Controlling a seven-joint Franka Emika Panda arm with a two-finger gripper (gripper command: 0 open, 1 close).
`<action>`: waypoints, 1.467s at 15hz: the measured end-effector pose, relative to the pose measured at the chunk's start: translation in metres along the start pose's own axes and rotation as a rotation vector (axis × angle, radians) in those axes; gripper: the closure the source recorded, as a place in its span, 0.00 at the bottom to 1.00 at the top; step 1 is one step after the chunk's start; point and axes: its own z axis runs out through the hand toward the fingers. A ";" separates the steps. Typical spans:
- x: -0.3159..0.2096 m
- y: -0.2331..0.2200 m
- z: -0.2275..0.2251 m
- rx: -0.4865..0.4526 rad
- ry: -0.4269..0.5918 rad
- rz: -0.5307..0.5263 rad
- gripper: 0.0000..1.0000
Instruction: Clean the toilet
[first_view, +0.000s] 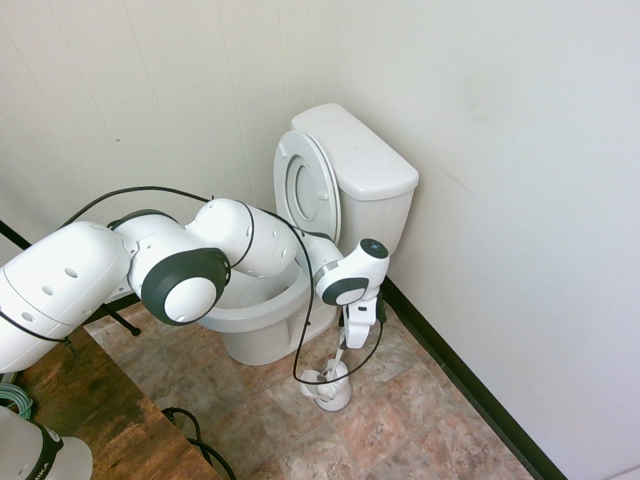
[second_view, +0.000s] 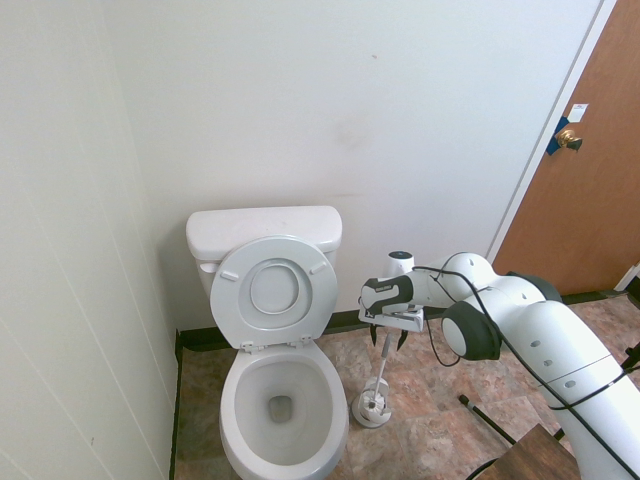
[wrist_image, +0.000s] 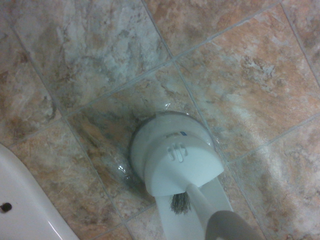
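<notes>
The toilet (second_view: 280, 400) stands against the back wall with its seat and lid (second_view: 273, 290) tipped up against the tank (second_view: 264, 229), so the bowl (second_view: 281, 392) is open from above and ready for scrubbing; nothing is in it yet. Just beside the toilet, on the tiled floor (second_view: 430, 430), sits the brush holder (second_view: 373, 408), with the brush handle (second_view: 383, 365) rising upright out of it; that keeps the handle within reach of a grasp from overhead. The gripper (second_view: 392, 338) hangs pointing straight down over the holder, its fingers around the top of the handle; whether they press it or only flank it cannot be told from these views. The wrist view looks down on the holder's white cap (wrist_image: 175, 160) with bristles (wrist_image: 180, 202) showing at its slot. Fetching the brush appears to be the step in hand; cleaning has not begun.
</notes>
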 end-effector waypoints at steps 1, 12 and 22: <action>0.001 -0.002 -0.002 -0.001 -0.002 0.002 1.00; 0.004 -0.008 0.013 0.000 -0.008 0.007 1.00; 0.008 0.014 0.021 0.119 0.021 0.001 1.00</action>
